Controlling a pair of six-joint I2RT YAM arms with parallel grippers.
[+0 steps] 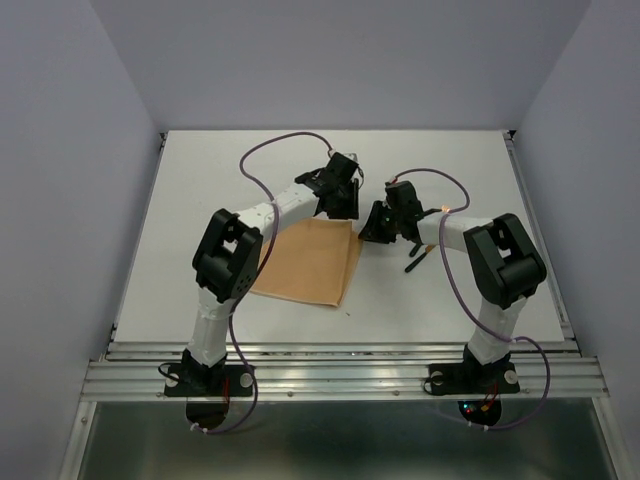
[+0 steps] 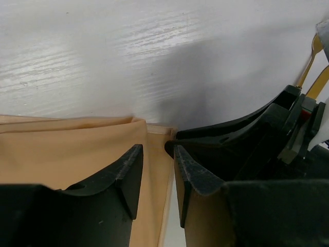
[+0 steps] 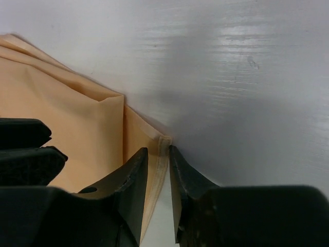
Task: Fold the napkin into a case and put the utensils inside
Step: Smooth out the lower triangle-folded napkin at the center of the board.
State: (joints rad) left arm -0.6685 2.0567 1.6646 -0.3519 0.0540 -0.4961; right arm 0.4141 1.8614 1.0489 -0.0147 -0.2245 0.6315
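Note:
The peach-orange napkin lies folded flat on the white table. My left gripper is at the napkin's far right corner. In the left wrist view its jaws stand part open above the napkin's hemmed edge. My right gripper meets the same corner from the right. Its jaws are narrow but open around the corner hem of the napkin. The utensils lie under the right arm, their gold heads showing in the left wrist view.
Purple cables loop over the table behind both arms. The right gripper's black body fills the right of the left wrist view. The left gripper's fingers show at the left of the right wrist view. Grey walls enclose the table.

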